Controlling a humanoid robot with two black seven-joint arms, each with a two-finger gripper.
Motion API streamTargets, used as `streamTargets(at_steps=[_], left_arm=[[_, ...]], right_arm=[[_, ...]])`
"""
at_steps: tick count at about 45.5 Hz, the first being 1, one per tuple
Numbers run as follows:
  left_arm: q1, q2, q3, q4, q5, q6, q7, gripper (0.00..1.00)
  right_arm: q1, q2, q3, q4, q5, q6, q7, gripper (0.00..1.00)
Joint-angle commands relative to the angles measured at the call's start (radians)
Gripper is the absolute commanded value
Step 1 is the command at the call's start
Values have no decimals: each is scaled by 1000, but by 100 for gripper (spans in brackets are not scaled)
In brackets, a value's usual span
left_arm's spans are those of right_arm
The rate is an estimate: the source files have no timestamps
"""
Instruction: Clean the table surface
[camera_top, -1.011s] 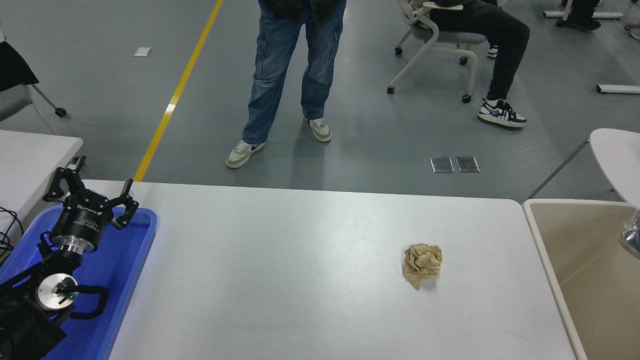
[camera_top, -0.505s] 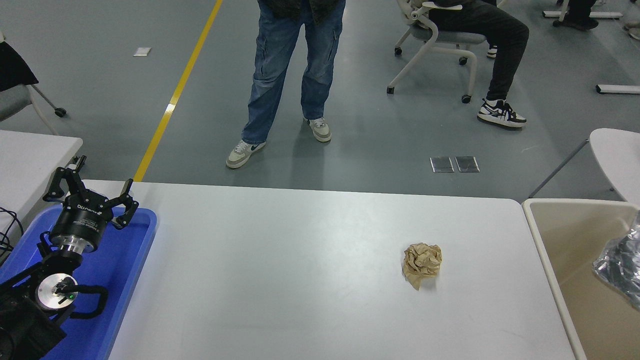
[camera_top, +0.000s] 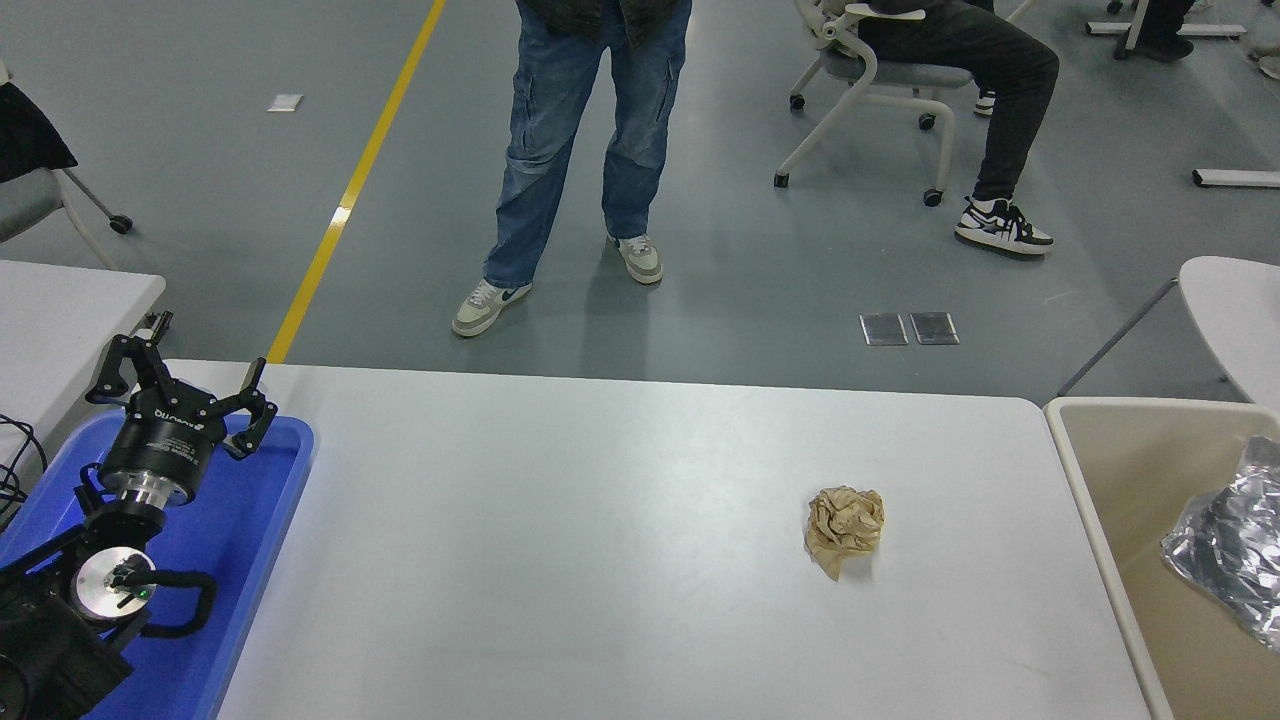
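The table surface (camera_top: 600, 540) is a wide white-grey top filling the lower middle of the head view. A crumpled tan paper ball (camera_top: 845, 528) lies on its right half, a short way from the right edge. My left gripper (camera_top: 180, 388) is parked at the lower left over the blue tray (camera_top: 262, 500), open with nothing between its spread fingers. It is far from the paper ball. No right gripper shows. A crinkled silver thing (camera_top: 1228, 540) hangs or lies over the beige bin at the right edge; what holds it is hidden.
A beige bin (camera_top: 1090, 480) stands against the table's right edge. A person in jeans (camera_top: 575, 150) stands beyond the far side; another sits on a wheeled chair (camera_top: 860, 80) at top right. Smaller white tables show at the left (camera_top: 70, 300) and right (camera_top: 1235, 310) edges.
The crinkled silver thing has come further into view from the right edge, moving left and down over the bin. The paper ball and left arm have not moved.
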Motion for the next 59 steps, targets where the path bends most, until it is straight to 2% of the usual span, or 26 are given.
streamTargets(at_steps=[1,3,7,8,14,20,25,31,34,40,42,59], left_arm=[[0,0,0,0,0,0,0,100],[0,0,0,0,0,0,0,100],[0,0,0,0,0,0,0,100],[0,0,0,0,0,0,0,100],[0,0,0,0,0,0,0,100],[0,0,0,0,0,0,0,100],[0,0,0,0,0,0,0,100],[0,0,0,0,0,0,0,100],[0,0,0,0,0,0,0,100],[0,0,0,0,0,0,0,100],[0,0,0,0,0,0,0,100],[0,0,0,0,0,0,0,100]], right_arm=[[-8,4,1,4,1,-47,0,0],[-8,4,1,4,1,-56,0,2],[-8,4,1,6,1,-82,1,21],[-8,4,-1,6,1,-88,1,23],[-16,9,1,7,1,-103,1,31],[-19,12,1,9,2,-105,1,34],[-19,12,5,10,2,-106,1,45],[-11,12,76,10,10,-111,3,76],[-5,12,132,10,18,-123,4,86],[18,12,243,12,59,-152,5,90],[36,12,266,12,64,-154,5,98],[217,-5,429,23,65,-149,9,99]])
